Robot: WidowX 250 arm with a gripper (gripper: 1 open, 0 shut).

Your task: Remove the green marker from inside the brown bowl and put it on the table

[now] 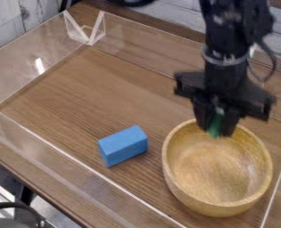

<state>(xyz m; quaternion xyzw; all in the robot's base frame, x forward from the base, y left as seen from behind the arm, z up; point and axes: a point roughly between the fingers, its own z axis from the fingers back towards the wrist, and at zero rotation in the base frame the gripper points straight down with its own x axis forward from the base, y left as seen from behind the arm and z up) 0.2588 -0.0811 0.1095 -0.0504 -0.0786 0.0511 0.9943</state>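
Dark wood-grain table point(95, 89) w/ low clear acrylic walls round it, a clear bracket point(86, 28) at the far left corner. The gripper point(220, 125) points almost straight down over the far rim of the brown bowl point(218, 169) at the near right; jaws pinched narrow on the green marker point(218, 126), which hangs roughly upright, green end showing below the fingers, above the bowl's far edge and, as far as I can tell, clear of the bowl floor. Risks, imo: only a thin end is gripped, so the marker could swing or slip and drop back into the bowl; carried too low it could clip the thick rim; once set down it may roll toward the blue block point(123, 144) or a wall. Count: 1 marker, 1 bowl, 1 block, 1 gripper.
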